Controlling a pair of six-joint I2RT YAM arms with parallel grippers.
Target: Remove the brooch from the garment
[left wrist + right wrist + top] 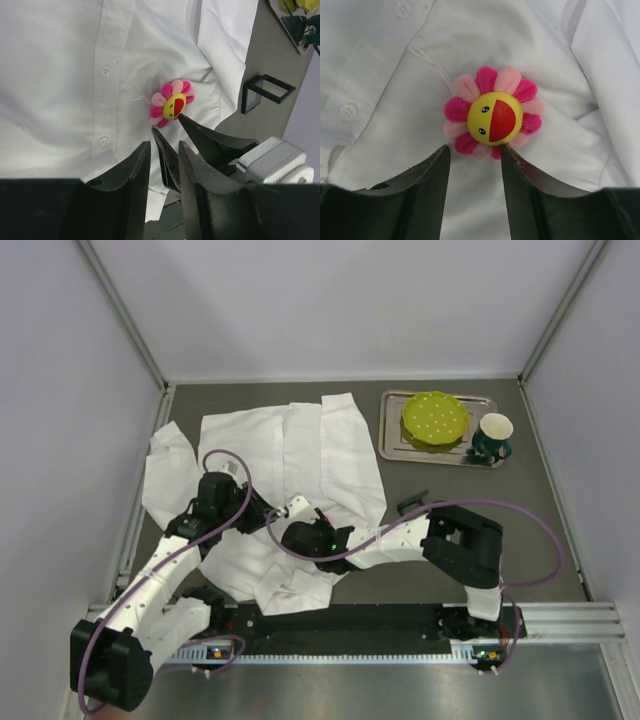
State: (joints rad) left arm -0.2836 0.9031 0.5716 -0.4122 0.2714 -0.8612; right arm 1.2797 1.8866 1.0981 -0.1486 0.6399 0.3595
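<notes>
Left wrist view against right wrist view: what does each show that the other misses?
Left wrist only: the black square frame on the table, and the left gripper. Right wrist only: a close look at the two small eyes on the yellow face of the brooch. Both: the brooch pinned to the white shirt, shirt buttons, and the right gripper open at the brooch's edge.

Table (pixel 540 490) taken in whole from above and behind the arm bases (pixel 480 625), garment (pixel 60 75) looked down on from the left wrist at middling range, right wrist view set far closer — brooch (pixel 492 115) shared by both wrist views, garment by all three.
</notes>
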